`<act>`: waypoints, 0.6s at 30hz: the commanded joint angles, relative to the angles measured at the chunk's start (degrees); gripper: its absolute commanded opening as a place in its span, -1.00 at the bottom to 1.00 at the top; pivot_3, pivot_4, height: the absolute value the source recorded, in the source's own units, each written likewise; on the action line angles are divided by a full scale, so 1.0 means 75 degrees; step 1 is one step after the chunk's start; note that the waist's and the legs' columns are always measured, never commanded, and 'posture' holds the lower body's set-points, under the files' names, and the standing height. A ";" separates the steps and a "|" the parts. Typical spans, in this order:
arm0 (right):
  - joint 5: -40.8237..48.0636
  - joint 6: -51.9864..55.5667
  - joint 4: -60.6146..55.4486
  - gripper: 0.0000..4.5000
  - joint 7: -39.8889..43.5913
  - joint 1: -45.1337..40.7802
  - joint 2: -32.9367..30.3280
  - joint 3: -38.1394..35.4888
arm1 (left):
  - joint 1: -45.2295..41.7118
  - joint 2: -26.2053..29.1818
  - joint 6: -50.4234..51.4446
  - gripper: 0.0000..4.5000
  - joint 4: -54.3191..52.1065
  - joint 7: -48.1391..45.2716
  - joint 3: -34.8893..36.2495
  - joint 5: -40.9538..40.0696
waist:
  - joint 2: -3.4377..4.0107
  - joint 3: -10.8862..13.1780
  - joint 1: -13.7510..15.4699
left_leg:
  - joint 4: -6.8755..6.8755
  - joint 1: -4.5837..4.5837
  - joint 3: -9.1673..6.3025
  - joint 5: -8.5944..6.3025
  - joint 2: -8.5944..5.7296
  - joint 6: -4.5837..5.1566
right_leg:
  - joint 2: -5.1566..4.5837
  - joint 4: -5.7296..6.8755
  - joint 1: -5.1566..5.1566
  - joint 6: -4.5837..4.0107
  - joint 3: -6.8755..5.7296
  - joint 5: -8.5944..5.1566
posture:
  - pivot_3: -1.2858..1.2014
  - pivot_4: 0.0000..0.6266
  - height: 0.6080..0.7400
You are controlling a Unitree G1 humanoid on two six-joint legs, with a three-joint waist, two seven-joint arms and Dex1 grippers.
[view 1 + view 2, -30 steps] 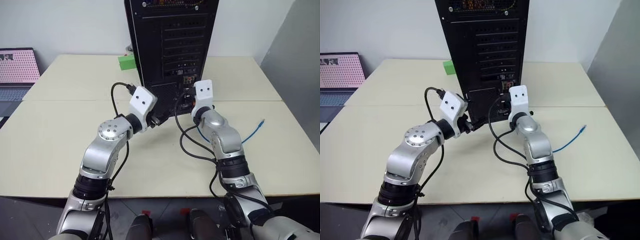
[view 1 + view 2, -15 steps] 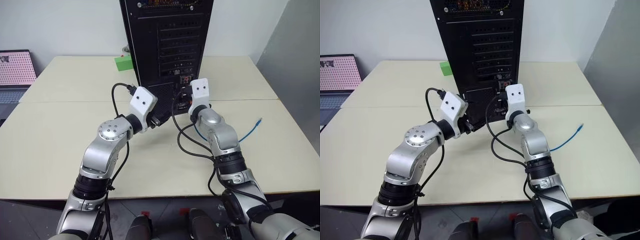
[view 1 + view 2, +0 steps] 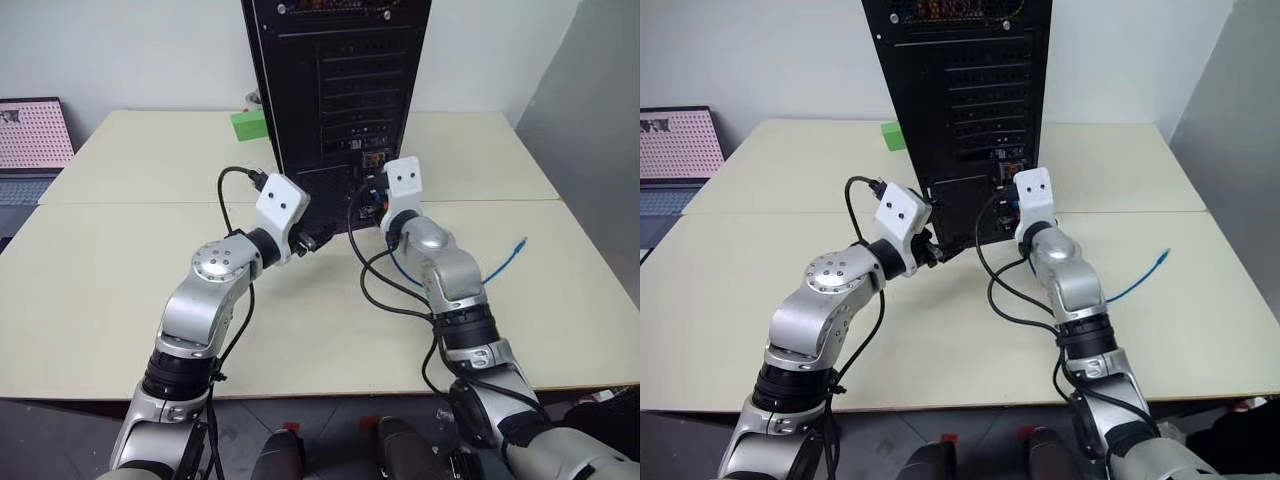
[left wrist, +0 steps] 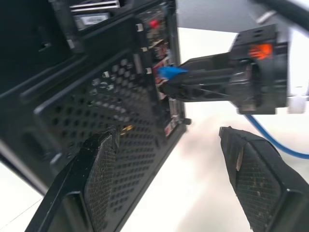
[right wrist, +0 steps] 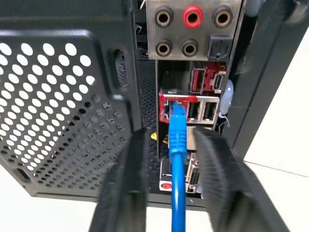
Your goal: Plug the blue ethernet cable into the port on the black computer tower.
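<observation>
Fingers of my right gripper (image 5: pixel 176 193) have just parted, releasing the blue ethernet cable (image 5: pixel 177 159), now apparently seated in the port (image 5: pixel 167 112); my left gripper (image 4: pixel 169 164) hangs open.

Blue ethernet cable (image 5: pixel 177 145) plugged into red-framed port (image 5: pixel 169 110) on upright black computer tower (image 3: pixel 335 90).

A cream bench (image 3: pixel 120 290) carries a small green block (image 3: pixel 250 124) at its far side, and an open laptop (image 3: pixel 32 140) with a pink dotted screen sits off its left edge.
</observation>
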 commanded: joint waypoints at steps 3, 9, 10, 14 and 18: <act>0.0379 0.0707 -0.2111 0.37 0.0603 0.0783 -0.0461 0.0043 | 0.0153 0.0268 -0.0191 0.57 -0.0168 -0.0124 0.0289 -0.0063 | 0.0000 0.0000 0.0024 | -0.0003 -0.0001 0.0001 0.0000 -0.0001 0.0000 | -0.0001 -0.0003 -0.0001 0.0000 0.0000 0.0000 | 0.03 -0.52 1.00; 0.1596 0.1474 -0.4182 0.93 0.1994 0.1650 -0.1276 -0.0097 | 0.0469 0.0871 -0.0171 0.57 -0.0196 -0.0507 0.0300 0.0026 | 0.0000 0.0000 0.0020 | -0.0003 0.0001 -0.0003 0.0000 0.0000 0.0000 | 0.0000 0.0003 -0.0005 0.0001 -0.0002 -0.0001 | 0.03 -0.52 1.00; 0.1866 0.1494 -0.4459 0.97 0.2322 0.1803 -0.1474 -0.0160 | 0.0535 0.0997 -0.0218 0.57 -0.0194 -0.0600 0.0305 0.0035 | 0.0000 0.0000 0.0020 | -0.0002 0.0005 -0.0002 0.0000 0.0000 0.0000 | 0.0001 0.0003 -0.0003 0.0001 -0.0001 -0.0001 | 0.03 -0.52 1.00; 0.2642 0.1437 -0.5119 0.97 0.3147 0.2389 -0.2246 -0.0673 | 0.0737 0.1373 -0.0474 0.57 -0.0003 -0.0833 0.0559 -0.0025 | 0.0000 0.0000 0.0044 | 0.0000 0.0004 -0.0002 0.0000 0.0000 0.0000 | 0.0000 -0.0003 0.0001 0.0002 -0.0001 -0.0002 | 0.03 -0.52 1.00; 0.3368 0.1339 -0.5141 0.97 0.3836 0.2764 -0.3094 -0.1564 | 0.0880 0.1712 -0.0743 0.57 0.0135 -0.1282 0.0938 -0.0321 | -0.0002 0.0002 0.0074 | 0.0001 0.0005 -0.0001 0.0000 0.0000 0.0000 | 0.0000 -0.0010 0.0006 0.0001 -0.0002 -0.0002 | 0.03 -0.52 1.00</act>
